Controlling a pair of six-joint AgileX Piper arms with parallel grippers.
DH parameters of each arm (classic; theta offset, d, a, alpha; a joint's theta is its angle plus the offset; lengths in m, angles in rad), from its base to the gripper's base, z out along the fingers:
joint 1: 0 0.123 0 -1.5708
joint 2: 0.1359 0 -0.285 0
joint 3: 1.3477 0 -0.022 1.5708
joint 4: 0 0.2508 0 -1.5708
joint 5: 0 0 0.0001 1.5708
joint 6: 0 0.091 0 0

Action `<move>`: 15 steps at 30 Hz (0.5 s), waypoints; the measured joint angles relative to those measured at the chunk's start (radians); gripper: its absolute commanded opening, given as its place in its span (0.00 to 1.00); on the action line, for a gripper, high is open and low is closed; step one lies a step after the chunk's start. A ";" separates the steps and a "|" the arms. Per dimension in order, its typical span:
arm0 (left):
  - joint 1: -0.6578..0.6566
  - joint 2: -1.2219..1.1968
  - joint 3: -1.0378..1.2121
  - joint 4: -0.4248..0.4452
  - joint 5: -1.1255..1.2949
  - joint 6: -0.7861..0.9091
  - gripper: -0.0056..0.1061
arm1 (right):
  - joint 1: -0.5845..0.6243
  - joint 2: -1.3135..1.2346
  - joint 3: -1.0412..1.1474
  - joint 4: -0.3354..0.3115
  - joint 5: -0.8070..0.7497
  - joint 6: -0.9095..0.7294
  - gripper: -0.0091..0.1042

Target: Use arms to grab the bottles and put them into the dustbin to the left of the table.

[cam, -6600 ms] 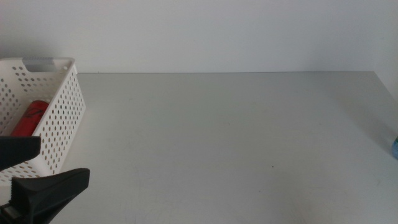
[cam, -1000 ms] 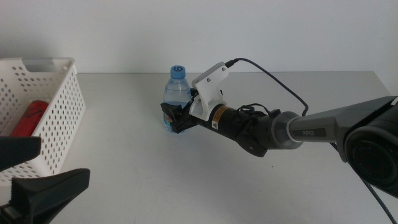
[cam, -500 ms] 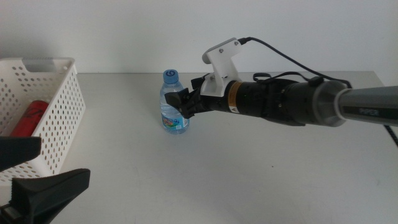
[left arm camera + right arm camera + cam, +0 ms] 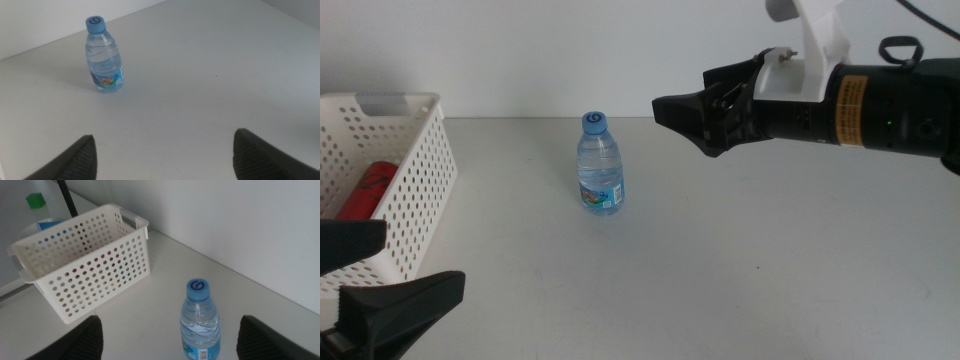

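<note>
The basket (image 4: 415, 190) runs off the left edge of the middle view, so its far end is out of sight. The red can (image 4: 365, 190) inside it shows only in part, behind the perforated wall and the left gripper (image 4: 365, 275), itself cut by the bottom corner. The right arm (image 4: 880, 105) runs off the right edge. The print on the water bottle's (image 4: 600, 165) label is too small to read.

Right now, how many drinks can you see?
2. A water bottle with a blue cap stands upright on the table. A red can lies inside the white basket on the left. The basket's wall may hide more.
</note>
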 measured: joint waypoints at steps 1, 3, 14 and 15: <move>0.000 0.000 0.000 0.000 0.000 0.000 0.88 | 0.000 -0.027 0.000 -0.044 -0.003 0.052 0.71; 0.000 0.000 0.000 0.000 0.000 0.000 0.88 | 0.000 -0.068 0.000 -0.132 -0.019 0.145 0.71; 0.000 0.000 0.000 0.000 0.000 0.000 0.88 | -0.018 -0.232 0.220 0.197 -0.092 -0.126 0.71; 0.000 0.000 0.000 0.000 0.000 0.000 0.88 | -0.011 -0.252 0.245 0.269 -0.064 -0.191 0.71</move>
